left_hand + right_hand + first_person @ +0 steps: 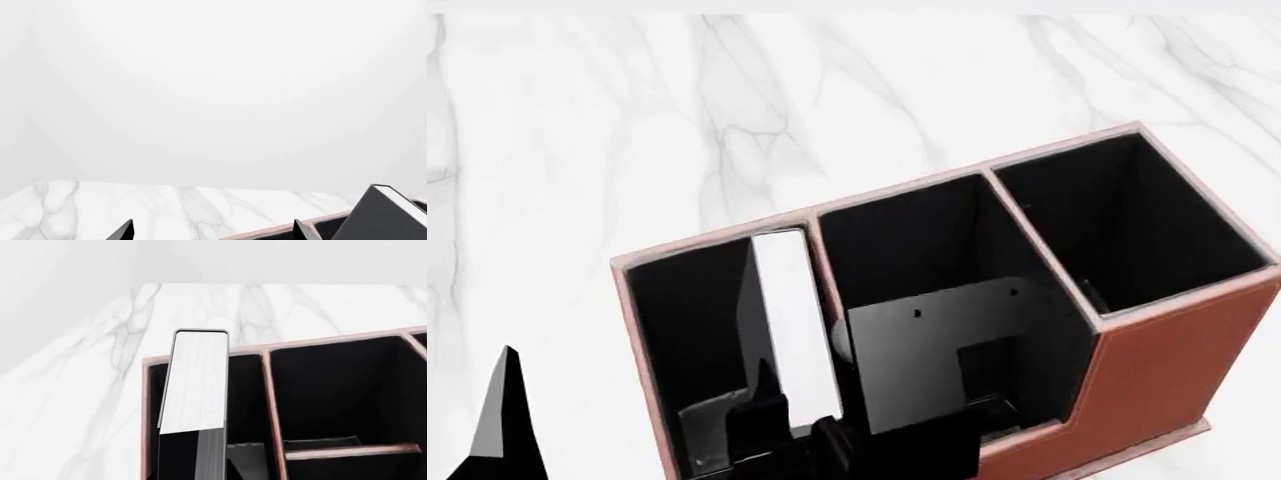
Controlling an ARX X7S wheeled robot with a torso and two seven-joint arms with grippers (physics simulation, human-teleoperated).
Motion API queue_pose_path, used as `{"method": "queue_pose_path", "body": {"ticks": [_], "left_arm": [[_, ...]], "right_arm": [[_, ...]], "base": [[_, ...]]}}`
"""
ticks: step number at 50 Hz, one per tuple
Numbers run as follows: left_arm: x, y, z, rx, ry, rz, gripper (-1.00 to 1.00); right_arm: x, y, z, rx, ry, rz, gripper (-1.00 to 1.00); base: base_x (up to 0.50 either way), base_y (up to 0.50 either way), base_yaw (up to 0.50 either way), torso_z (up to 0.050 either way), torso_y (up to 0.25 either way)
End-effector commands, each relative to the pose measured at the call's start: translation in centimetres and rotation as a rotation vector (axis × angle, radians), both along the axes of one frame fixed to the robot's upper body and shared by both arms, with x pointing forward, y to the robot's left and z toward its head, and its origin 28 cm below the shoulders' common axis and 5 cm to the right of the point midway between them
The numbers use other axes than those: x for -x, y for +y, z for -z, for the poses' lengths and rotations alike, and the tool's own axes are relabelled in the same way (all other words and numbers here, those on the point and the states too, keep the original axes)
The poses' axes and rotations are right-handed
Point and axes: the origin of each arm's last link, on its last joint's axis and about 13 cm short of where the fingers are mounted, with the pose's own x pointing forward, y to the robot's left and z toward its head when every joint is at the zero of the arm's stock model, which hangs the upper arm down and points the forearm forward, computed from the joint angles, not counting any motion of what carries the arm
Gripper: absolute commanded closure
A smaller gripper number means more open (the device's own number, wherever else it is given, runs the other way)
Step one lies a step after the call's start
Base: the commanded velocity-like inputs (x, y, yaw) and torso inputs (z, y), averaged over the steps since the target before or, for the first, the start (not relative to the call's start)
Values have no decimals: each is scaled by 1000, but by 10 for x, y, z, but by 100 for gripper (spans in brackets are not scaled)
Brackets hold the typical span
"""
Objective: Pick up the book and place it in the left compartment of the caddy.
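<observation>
- White marbled surface carries the caddy; behind it is only a plain pale background.
- The book stands on end in the left compartment, close to the partition wall. It is somewhat tilted, its page edges face up, and its top corner rises above the rim.
- I judge the book stiff and rather heavy, with a smooth cover that may slip. The flat covers, near the spine, seem the best place to pinch it.
- The right tool is low at the near end of the book, among dark parts. Whether it clenches the book or has released it, I cannot tell.
- The left tool is spread apart and grasps nothing; it hangs beside the caddy, apart from the book.
- The partition wall and the pale rim are what the book could catch on; the right arm covers part of the middle bays.
</observation>
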Motion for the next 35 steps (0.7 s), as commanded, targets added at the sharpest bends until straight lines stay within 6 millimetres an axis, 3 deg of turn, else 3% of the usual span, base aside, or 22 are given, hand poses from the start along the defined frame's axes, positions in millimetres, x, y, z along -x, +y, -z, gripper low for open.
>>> {"method": "queue_pose_path", "body": {"ticks": [1,35], "left_arm": [[0,0,0,-1,1,1,-100],[-1,0,-1,2,1,-3,-100]], "right_arm": [[-8,1,-7,28,15,-7,100],[-26,11,14,72,51,-83,100]], "base": [[0,0,0,0,0],[0,0,0,0,1]]}}
